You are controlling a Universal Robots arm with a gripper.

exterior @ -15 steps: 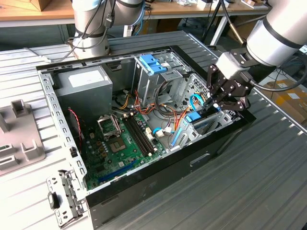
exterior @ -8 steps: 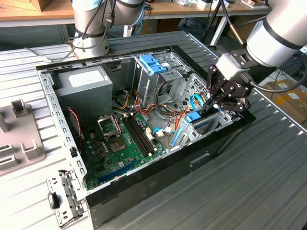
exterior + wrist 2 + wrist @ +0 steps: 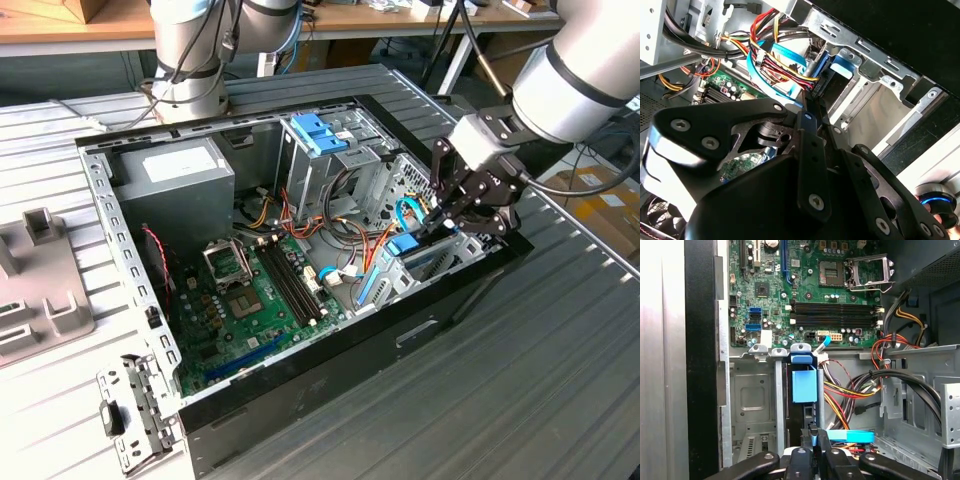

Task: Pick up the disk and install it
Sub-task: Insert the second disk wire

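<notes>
The disk (image 3: 405,245) stands on edge in the drive bay (image 3: 752,405) at the front corner of the open computer case (image 3: 330,350), on the exterior view's right. Its light-blue end tab (image 3: 804,385) points toward the motherboard, and its dark edge runs from the tab back to my fingers. My gripper (image 3: 434,220) reaches down into the bay from the right. In both wrist views its black fingers meet on the disk's near end, gripper (image 3: 815,433) and gripper (image 3: 810,104) shut on it.
Red, yellow and blue cables (image 3: 855,390) crowd the space beside the bay. The motherboard (image 3: 250,300), power supply (image 3: 180,185) and a tall metal cage with a blue latch (image 3: 320,135) fill the case. A loose bracket (image 3: 130,415) and a grey fixture (image 3: 40,270) lie outside on the exterior view's left.
</notes>
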